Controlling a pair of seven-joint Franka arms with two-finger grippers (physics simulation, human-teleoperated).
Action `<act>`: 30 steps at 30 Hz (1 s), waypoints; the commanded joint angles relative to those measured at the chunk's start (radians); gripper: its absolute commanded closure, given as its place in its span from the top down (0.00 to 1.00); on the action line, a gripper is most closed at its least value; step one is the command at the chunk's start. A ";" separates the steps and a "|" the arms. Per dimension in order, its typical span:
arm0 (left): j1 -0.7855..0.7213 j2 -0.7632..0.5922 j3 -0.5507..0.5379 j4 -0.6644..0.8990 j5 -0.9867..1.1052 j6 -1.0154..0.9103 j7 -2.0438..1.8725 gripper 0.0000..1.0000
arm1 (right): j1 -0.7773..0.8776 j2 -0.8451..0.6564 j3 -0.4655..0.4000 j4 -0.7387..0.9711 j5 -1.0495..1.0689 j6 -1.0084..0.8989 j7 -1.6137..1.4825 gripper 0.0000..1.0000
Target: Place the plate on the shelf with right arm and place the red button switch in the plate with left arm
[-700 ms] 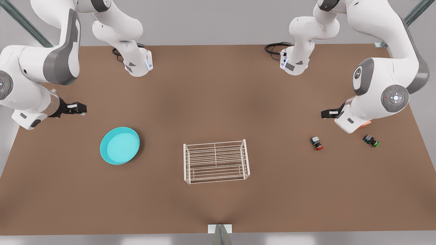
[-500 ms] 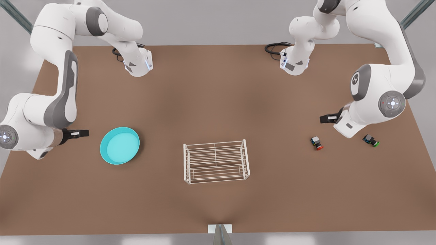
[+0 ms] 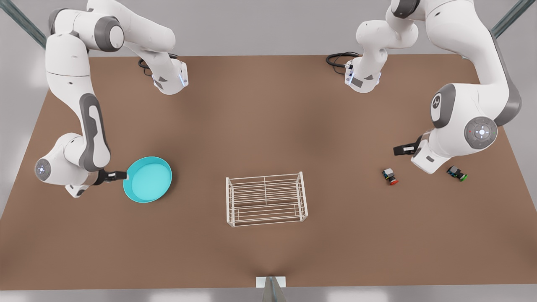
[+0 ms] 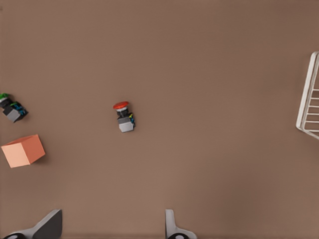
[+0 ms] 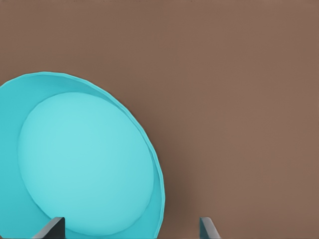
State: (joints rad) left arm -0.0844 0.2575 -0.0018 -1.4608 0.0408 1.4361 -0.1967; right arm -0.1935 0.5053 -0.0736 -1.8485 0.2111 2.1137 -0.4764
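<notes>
The brown table (image 3: 268, 126) carries the white wire shelf (image 3: 266, 199) at its centre. The round turquoise plate (image 3: 147, 179) lies flat toward the front view's left; the right gripper (image 3: 121, 175), fingers spread wide, straddles its rim and could tip it. The left gripper (image 3: 398, 150), also wide open, hovers near the tiny red button switch (image 3: 390, 176); a stray close could knock it away.

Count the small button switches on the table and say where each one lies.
2. The red button switch lies on the table, toward the front view's right of the shelf. The green-capped switch lies farther right, beside the left arm's wrist.
</notes>
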 commanded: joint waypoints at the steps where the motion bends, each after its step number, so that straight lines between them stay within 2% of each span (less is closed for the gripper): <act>1: 0.000 0.002 0.002 0.000 0.001 -0.006 -0.033 1.00 | -0.006 0.009 0.000 -0.015 0.037 0.203 -0.243 1.00; 9: 0.000 0.002 0.008 0.000 0.001 -0.020 -0.033 1.00 | -0.011 0.024 0.000 -0.112 0.140 0.216 -0.243 1.00; 15: 0.000 0.005 0.008 0.000 0.001 -0.034 -0.030 1.00 | -0.009 0.041 0.001 -0.117 0.149 0.213 -0.245 1.00; 17: 0.000 0.005 0.008 0.000 0.001 -0.036 -0.030 1.00 | -0.009 0.053 0.003 -0.117 0.149 0.210 -0.245 0.89; 20: 0.000 0.005 0.008 0.000 0.001 -0.040 -0.032 1.00 | -0.009 0.056 0.005 -0.117 0.149 0.204 -0.245 0.65; 23: 0.000 0.005 0.008 0.000 0.001 -0.040 -0.032 1.00 | -0.009 0.055 0.006 -0.117 0.149 0.204 -0.249 0.46; 24: 0.000 0.005 0.008 0.000 0.001 -0.040 -0.030 1.00 | -0.009 0.055 0.006 -0.115 0.149 0.203 -0.249 0.43; 27: 0.000 0.005 0.008 0.000 0.001 -0.039 -0.030 1.00 | -0.009 0.061 0.005 -0.106 0.148 0.200 -0.249 0.21; 30: 0.000 0.005 0.008 0.000 0.001 -0.037 -0.030 1.00 | -0.007 0.061 0.006 -0.101 0.148 0.200 -0.249 0.21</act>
State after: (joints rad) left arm -0.0844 0.2634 0.0062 -1.4608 0.0409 1.3993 -0.2221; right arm -0.2008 0.5648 -0.0672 -1.9503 0.3640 2.3123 -0.6804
